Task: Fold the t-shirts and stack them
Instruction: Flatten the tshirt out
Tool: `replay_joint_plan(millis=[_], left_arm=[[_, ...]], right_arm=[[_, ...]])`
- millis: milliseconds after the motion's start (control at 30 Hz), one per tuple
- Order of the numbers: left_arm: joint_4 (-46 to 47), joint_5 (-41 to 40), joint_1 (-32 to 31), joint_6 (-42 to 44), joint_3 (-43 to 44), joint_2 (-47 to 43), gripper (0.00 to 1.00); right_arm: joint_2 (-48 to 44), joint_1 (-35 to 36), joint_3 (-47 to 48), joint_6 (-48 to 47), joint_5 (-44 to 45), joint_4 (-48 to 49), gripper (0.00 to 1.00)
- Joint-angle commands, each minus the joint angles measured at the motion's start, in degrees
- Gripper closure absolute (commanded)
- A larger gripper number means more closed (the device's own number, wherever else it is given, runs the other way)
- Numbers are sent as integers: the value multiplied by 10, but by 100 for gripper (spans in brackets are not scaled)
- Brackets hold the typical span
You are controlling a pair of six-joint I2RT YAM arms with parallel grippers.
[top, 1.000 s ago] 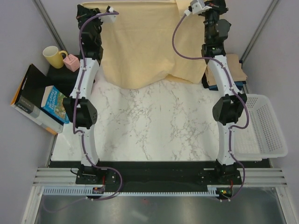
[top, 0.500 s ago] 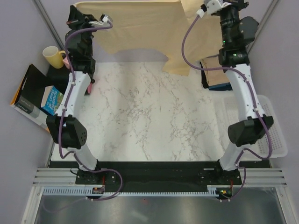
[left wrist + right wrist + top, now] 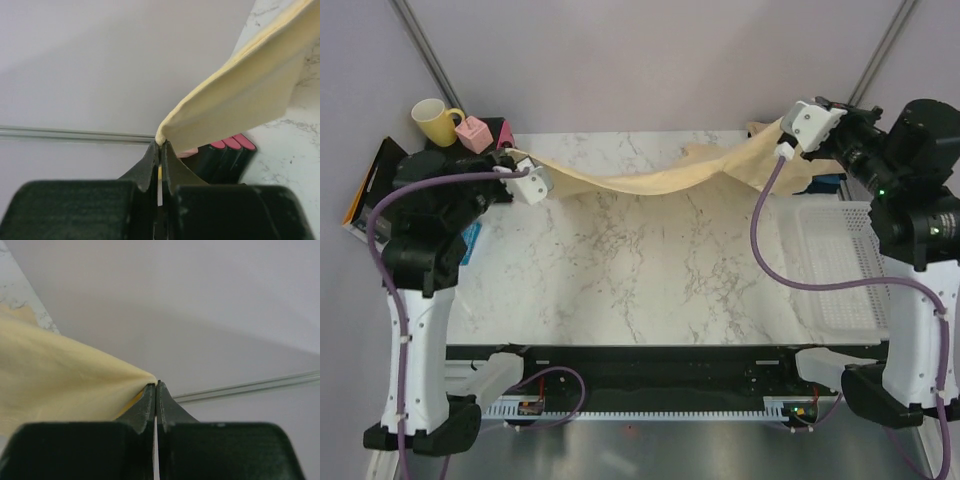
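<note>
Both arms have drawn back and outward; the pale yellow t-shirt (image 3: 650, 180), earlier hanging as a broad sheet at the far edge, now sags as a band above the far part of the bench (image 3: 650, 280). Left claw (image 3: 159, 145) and right claw (image 3: 156, 385) are each pressed together on one corner of it, with no fold made and stacking still ahead. Count: one t-shirt in hand, any others hidden behind the right arm; two claws; one white basket (image 3: 840, 290); one yellow mug (image 3: 432, 118).

The left pincer (image 3: 159, 150) pinches the pale yellow t-shirt (image 3: 240, 100), which stretches away above the marble table (image 3: 290, 150).
</note>
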Motion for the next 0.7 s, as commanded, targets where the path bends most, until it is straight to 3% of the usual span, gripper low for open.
replay_joint_plan(millis=[0,100,233,333,400,500,567,600,667], left_arm=[[-95,26,1,-32,96,-46,98],[-96,-10,1,-12,108,-34,98],[-100,-24,2,40,44,23,98],[-109,6,2,45,45,114,98],[-117,7,2,58,68,201,98],[-117,-13,3,60,185,316,98],[-103,-29,6,50,316,367,98],[-55,-47,7,43,357,389,98],[20,-111,13,50,458,443,98]], right_arm=[[-13,-1,131,20,-9,-13,100],[10,-1,162,10,1,-14,100],[37,-1,48,-30,-34,-59,100],[102,0,13,-64,-47,-85,100],[180,0,38,-87,-41,-102,100],[286,0,169,-114,-24,-110,100],[353,1,307,-124,-4,-66,100],[365,3,335,-123,17,-17,100],[357,4,319,-144,71,206,100]])
